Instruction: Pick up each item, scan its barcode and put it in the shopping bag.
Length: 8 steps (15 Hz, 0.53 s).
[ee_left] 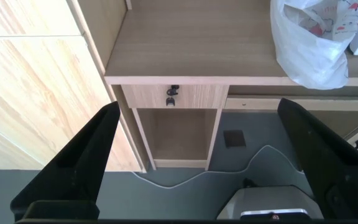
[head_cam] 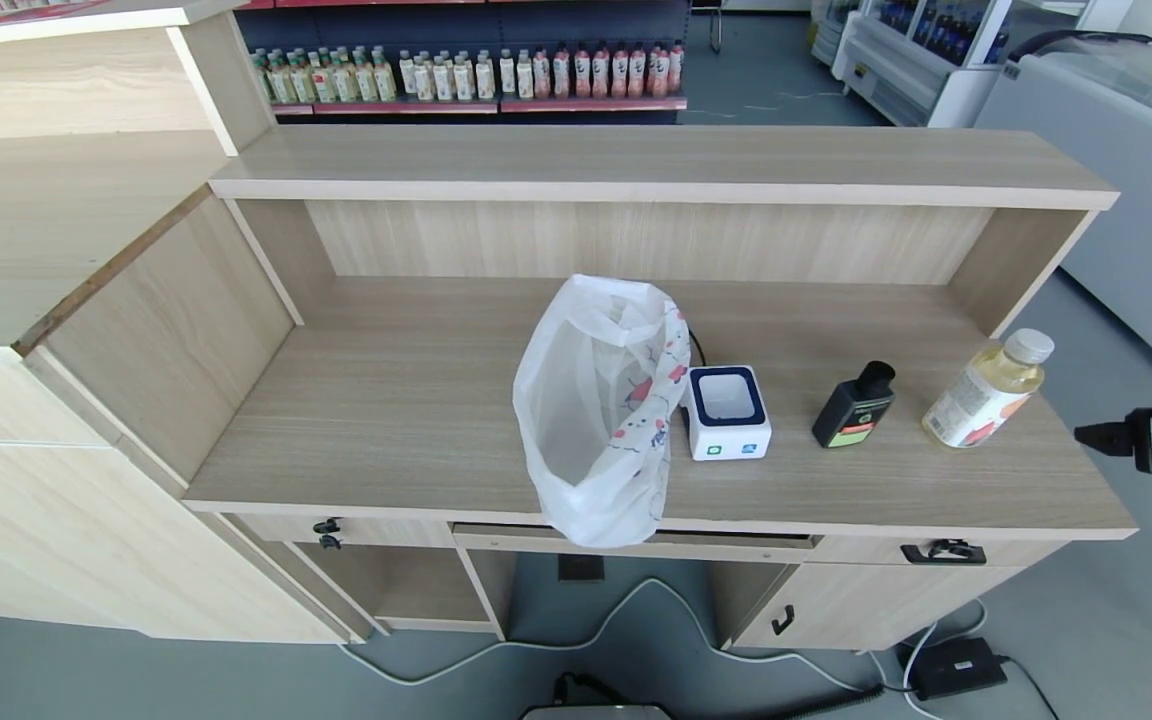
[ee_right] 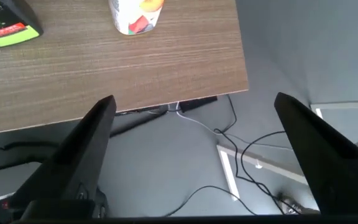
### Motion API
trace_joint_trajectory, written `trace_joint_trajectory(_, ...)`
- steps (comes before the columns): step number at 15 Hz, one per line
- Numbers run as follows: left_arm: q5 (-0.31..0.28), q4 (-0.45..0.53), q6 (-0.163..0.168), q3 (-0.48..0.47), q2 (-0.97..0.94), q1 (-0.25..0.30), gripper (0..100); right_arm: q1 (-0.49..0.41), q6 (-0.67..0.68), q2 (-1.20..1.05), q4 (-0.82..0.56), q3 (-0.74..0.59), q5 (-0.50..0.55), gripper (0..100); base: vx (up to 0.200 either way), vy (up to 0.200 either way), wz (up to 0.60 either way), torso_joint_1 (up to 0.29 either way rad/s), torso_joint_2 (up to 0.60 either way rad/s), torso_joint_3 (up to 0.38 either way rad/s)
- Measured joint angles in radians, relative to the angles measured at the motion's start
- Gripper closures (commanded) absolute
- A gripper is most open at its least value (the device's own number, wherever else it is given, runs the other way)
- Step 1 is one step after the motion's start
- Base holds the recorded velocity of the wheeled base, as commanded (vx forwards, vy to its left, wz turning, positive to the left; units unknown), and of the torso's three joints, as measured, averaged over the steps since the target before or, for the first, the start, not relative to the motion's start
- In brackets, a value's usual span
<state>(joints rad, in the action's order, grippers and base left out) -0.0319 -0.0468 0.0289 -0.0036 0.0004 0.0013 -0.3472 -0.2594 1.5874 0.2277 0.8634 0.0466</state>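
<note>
A black bottle (head_cam: pixel 853 405) and a clear bottle (head_cam: pixel 986 390) stand on the counter (head_cam: pixel 386 400), apparently unscanned, beside the scanner (head_cam: pixel 728 411) and seemingly empty shopping bag (head_cam: pixel 601 410); left gripper (ee_left: pixel 199 109) and right gripper (ee_right: pixel 196 102) gape wide, holding nothing.

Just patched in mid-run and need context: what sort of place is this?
Most likely a small shop's checkout: a barcode scanner and shopping bag sit on a wooden counter, with shelves of bottled drinks behind.

Matt wood-grain counter (head_cam: pixel 416 400), thin plastic bag (head_cam: pixel 576 420)
</note>
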Motion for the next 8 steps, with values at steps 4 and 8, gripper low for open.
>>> trace_joint_trajectory(4, 0.0, 0.0, 0.0, 0.001, 0.0, 0.0, 0, 0.043, -0.073, 0.167, 0.003, 0.127, -0.014, 0, 0.0, 0.0, 0.0, 0.0, 0.0, 0.0)
trace_joint_trajectory(8, 0.0, 0.0, 0.0, 0.001, 0.0, 0.0, 0, 0.095, -0.075, 0.251, 0.006, 0.163, -0.026, 0, 0.0, 0.0, 0.0, 0.0, 0.0, 0.0)
